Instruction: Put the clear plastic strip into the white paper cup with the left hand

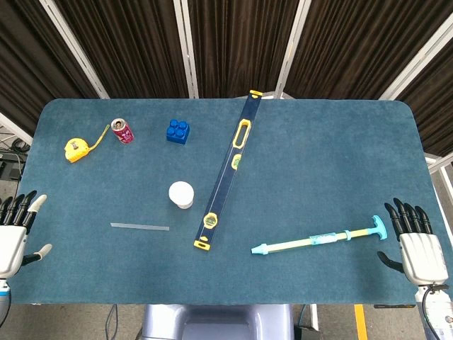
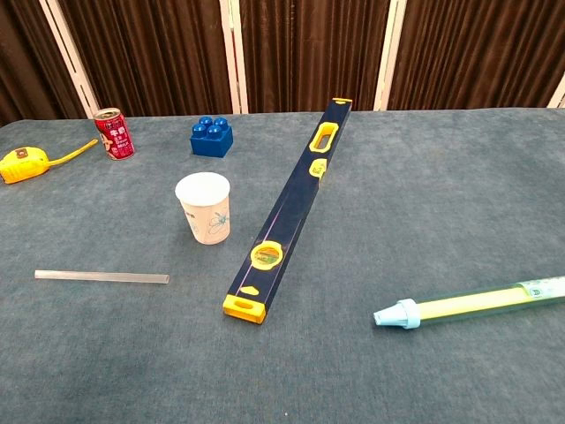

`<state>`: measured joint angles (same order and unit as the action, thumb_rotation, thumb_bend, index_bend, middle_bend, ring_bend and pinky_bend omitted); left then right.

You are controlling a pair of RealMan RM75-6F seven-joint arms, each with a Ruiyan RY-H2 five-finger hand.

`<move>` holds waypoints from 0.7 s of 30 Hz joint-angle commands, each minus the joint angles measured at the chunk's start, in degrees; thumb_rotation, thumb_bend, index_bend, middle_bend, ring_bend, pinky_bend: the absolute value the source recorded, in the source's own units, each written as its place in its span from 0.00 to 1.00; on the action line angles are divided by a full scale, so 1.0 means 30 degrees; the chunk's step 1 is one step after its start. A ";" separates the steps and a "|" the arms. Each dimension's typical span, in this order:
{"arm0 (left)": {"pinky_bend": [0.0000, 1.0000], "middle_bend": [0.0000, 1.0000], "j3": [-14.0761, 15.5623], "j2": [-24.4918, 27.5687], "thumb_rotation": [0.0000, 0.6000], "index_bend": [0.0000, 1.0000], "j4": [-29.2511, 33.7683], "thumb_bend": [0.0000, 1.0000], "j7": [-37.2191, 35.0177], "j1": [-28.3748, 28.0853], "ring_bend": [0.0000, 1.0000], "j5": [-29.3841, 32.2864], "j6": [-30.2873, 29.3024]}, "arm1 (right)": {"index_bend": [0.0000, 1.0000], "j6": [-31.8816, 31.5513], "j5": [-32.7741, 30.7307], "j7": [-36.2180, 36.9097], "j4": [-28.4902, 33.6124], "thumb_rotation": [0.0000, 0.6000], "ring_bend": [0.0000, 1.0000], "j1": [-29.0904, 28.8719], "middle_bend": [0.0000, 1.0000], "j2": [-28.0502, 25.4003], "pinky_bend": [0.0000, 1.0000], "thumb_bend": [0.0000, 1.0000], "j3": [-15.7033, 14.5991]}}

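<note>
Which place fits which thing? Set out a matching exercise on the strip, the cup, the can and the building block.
1. clear plastic strip
2. white paper cup
3. red can
4. blue building block

a. beside the yellow tape measure
b. flat, nearest the table's front edge
c. farthest back, between can and spirit level
d. upright, just left of the level

1-b, 2-d, 3-a, 4-c

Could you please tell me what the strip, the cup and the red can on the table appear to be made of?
The strip looks like clear plastic: the blue cloth shows through it, and its edges catch light. The cup appears to be matte white paper, with a rolled rim and a faint printed motif. The red can is probably metal, with a glossy printed wall and a silvery rim.
</note>
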<state>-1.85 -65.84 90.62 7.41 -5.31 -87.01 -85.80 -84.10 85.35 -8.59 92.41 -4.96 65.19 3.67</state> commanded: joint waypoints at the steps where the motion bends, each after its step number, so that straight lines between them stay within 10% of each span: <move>1: 0.00 0.00 0.0033 0.0051 1.00 0.03 0.0075 0.14 0.0042 0.0011 0.00 0.0034 0.0049 | 0.04 -0.0051 0.0029 0.0036 -0.0004 1.00 0.00 0.0031 0.00 -0.0012 0.00 0.15 -0.0017; 21: 0.00 0.00 0.0071 0.0131 1.00 0.09 0.0215 0.14 0.0080 -0.0083 0.00 0.0318 0.0488 | 0.04 0.0076 -0.0019 0.0070 0.0022 1.00 0.00 -0.0019 0.00 -0.0032 0.00 0.15 -0.0017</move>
<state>-1.63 -65.44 91.26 7.63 -5.53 -86.09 -84.38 -83.89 85.32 -8.41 92.50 -5.01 65.09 3.62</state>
